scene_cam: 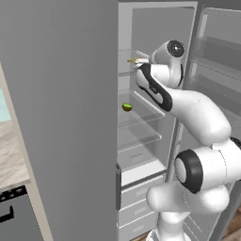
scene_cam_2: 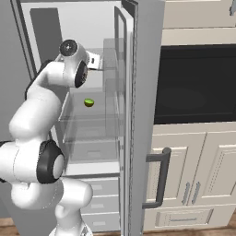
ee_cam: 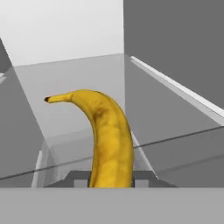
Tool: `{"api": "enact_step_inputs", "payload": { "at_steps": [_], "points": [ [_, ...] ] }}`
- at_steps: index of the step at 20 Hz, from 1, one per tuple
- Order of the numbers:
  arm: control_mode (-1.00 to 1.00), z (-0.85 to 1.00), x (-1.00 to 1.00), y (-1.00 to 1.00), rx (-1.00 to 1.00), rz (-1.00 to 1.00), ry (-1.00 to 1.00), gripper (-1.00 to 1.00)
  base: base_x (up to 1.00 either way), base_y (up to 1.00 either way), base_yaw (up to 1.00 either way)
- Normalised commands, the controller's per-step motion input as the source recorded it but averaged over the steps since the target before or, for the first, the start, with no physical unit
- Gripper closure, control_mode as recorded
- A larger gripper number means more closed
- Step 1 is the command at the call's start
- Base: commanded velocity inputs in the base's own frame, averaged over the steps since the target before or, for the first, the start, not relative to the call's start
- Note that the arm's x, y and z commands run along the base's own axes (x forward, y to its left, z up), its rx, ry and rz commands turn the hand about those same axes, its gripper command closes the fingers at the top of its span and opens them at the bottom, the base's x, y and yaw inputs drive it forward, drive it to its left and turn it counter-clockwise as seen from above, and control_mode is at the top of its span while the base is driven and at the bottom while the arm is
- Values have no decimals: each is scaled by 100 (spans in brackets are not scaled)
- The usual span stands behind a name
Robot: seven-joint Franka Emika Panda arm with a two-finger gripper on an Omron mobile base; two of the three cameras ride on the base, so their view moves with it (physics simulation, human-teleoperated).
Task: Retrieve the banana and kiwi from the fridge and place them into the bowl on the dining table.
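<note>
The fridge (scene_cam: 61,117) stands with its door swung wide, and my arm reaches onto its upper glass shelf. The yellow banana (ee_cam: 107,135) curves up and to the left from between my fingertips. My gripper (ee_cam: 109,177) is shut on its lower end. From the left base view the banana's tip (scene_cam: 134,60) pokes out past my gripper (scene_cam: 140,64) at the shelf's front. One shelf lower, the yellow-green kiwi (scene_cam: 127,107) (scene_cam_2: 89,102) lies alone, clear of my arm. The bowl and the dining table are out of view.
Glass shelves (scene_cam: 139,136) and white drawers (scene_cam: 141,188) sit below the kiwi. The open door's racks (scene_cam: 219,61) flank my arm on the right. A black built-in oven (scene_cam_2: 198,83) and cream cabinets (scene_cam_2: 193,170) stand right of the fridge; a cooker (scene_cam: 9,212) is at left.
</note>
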Motion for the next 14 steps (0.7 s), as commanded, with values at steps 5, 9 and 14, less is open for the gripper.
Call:
{"api": "enact_step_inputs", "payload": {
  "at_steps": [5, 9, 14],
  "points": [
    [-100, 19, -100, -18, 10, 0, 0, 100, 0, 0, 0],
    [-100, 0, -100, -1, 3, -6, 0, 100, 0, 0, 0],
    [-100, 1, -96, 0, 0, -11, 4, 100, 0, 0, 0]
  ]
}}
